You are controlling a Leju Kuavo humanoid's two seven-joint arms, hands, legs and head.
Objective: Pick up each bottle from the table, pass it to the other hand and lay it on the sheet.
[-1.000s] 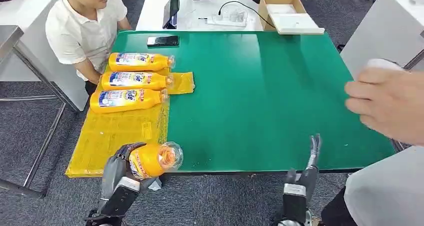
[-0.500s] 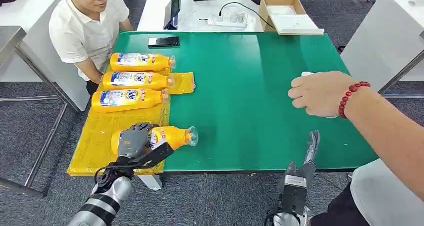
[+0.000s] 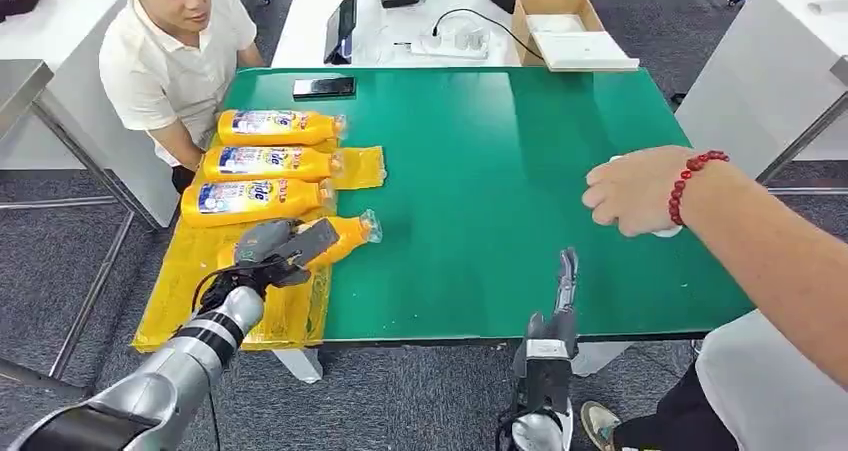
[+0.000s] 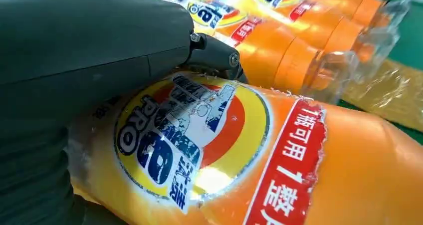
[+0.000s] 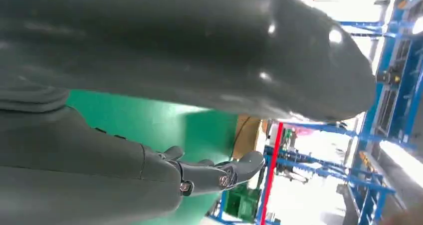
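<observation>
Seated at the far left, a person in a white shirt [image 3: 160, 66], beside the table's corner. On the yellow sheet [image 3: 195, 281], three orange bottles [image 3: 262, 161] lying in a row, caps toward the green mat [image 3: 500, 171]. Just nearer than the third, the fourth bottle [image 3: 345, 236], now further onto the sheet and closer to the row than half a second ago, when it lay lower and stuck out over the mat; a second ago, held up off the table's near edge. Left hand [image 3: 268, 254] wrapped over its body, fingers closed around it, grip kept; from the left wrist, label close up under the grey thumb [image 4: 90, 45], the other bottles just beyond.

Near the mat's front edge, right hand [image 3: 563, 291] raised with fingers straight and apart, holding nothing, shifted slightly left since before.

Further right, a person's hand [image 3: 630, 193] with a red bead bracelet [image 3: 690, 181], resting on the mat over a white object [image 3: 660, 229], barely moved in the last half second. Near the mat's far edge, a black phone [image 3: 323, 87], and beyond the mat a cardboard box [image 3: 560, 26].
</observation>
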